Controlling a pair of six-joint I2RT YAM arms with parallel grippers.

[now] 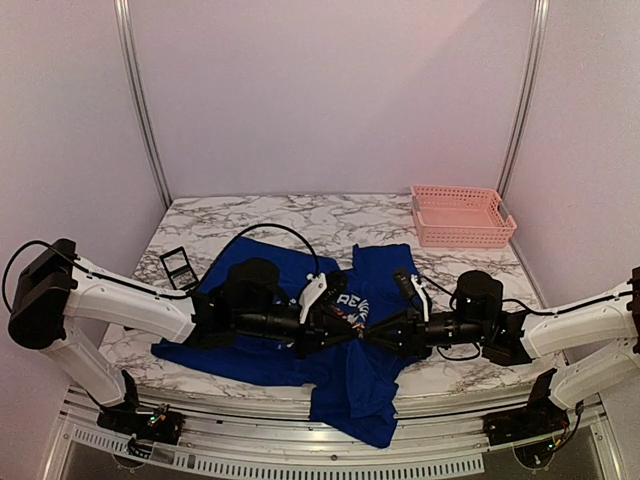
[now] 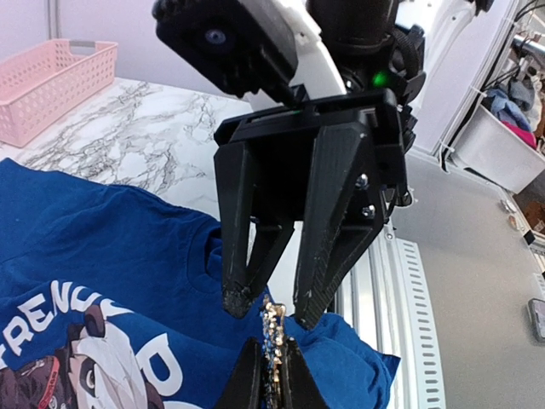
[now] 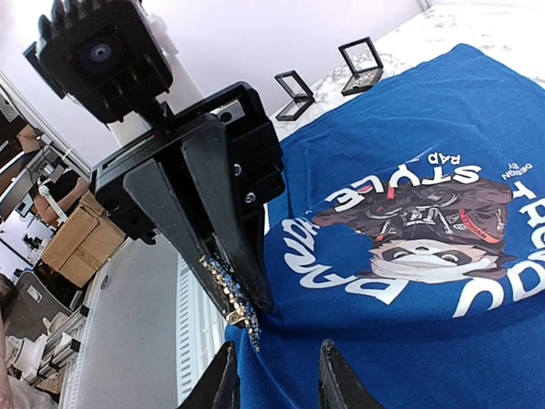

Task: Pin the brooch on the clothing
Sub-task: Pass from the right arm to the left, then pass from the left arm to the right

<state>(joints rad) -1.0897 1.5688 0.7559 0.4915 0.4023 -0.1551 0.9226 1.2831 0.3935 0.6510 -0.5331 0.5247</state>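
Pinches the brooch (image 2: 272,322), a small cluster of glittering beads, in the tightly closed left gripper (image 2: 272,368), gripping the lower part and baring the sparkling top above the fingertips. Faces the right gripper (image 3: 278,362) head-on, its jaws parted and holding nothing. Sets that gripper's black fingers (image 2: 336,221) one on each side of the brooch, tips close to the beads, contact impossible to tell. Holds the brooch just above bunched blue fabric of the T-shirt (image 1: 352,392), near the shirt's side toward the arm bases; cannot tell whether pin and cloth touch. Shows, in the right wrist view, the same beads along the edge of the pressed-together left fingers. Brings both arms together over the middle of the shirt in the top view. Spreads the royal-blue T-shirt across the middle of the marble table (image 1: 300,212), one part draped over the near edge. Displays the round chest print (image 3: 426,230) face up beside the two grippers, white lettering around a dark masked animal face. Has a pink basket (image 1: 462,215) at the far right corner of the table, apart from the shirt, and small black-framed boxes (image 1: 178,265) on the marble just beyond the shirt's left side.
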